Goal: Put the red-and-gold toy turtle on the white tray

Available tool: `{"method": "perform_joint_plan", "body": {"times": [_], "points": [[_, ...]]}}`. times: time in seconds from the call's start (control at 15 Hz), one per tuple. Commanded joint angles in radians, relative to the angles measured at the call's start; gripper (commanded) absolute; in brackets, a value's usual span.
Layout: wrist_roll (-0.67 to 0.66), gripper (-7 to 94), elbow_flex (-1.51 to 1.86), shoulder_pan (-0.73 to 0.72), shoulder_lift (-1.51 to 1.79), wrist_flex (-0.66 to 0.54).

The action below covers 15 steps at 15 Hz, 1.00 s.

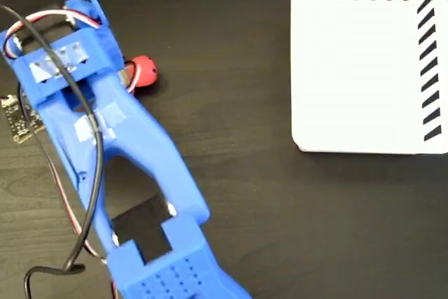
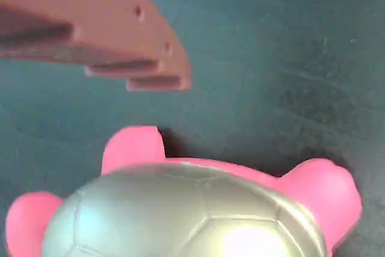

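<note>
Dark wood-grain worktop (image 1: 238, 173), matte, filling the whole fixed view; no surrounding room visible.

White tray (image 1: 360, 75) at far right of the fixed view: large, flat, square with rounded corners, smooth surface, black diagonal stripes along its top and right edges, right edge cut off by the frame.

Blue arm (image 1: 133, 145), rigid plastic with a printed look, running diagonally from the lower centre up to the upper left. Black block set into its lower section; patches of clear tape on its upper section. Black, red and white cables (image 1: 84, 173) looped along its left side. Small circuit board (image 1: 17, 118) at the left edge, beside the arm.

Red-and-gold toy turtle (image 1: 145, 71) at upper left, well apart from the tray, resting on the worktop. Only a rounded red part exposed in the fixed view, just right of the arm's head; the rest hidden beneath the arm. In the wrist view, turtle (image 2: 192, 203) close below the camera: glossy gold domed shell with faceted seams, smooth pink-red limbs protruding left, upper left and right.

One finger (image 2: 108, 28) visible in the wrist view as a reddish plate with slots and small holes, above the turtle and apparently clear of it. Second finger out of view; spread of the fingers cannot be told.
</note>
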Motion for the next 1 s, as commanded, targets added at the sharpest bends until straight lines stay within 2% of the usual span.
{"method": "perform_joint_plan", "body": {"times": [0.0,0.4,0.53,0.6,0.93], "points": [[0.020,70,-0.054,-0.018,0.020,-0.011],[0.029,68,-0.058,-0.014,-0.021,-0.055],[0.032,63,-0.058,-0.015,-0.026,-0.071],[0.034,59,-0.058,-0.015,-0.028,-0.074],[0.044,22,-0.058,-0.020,-0.028,-0.080]]}}
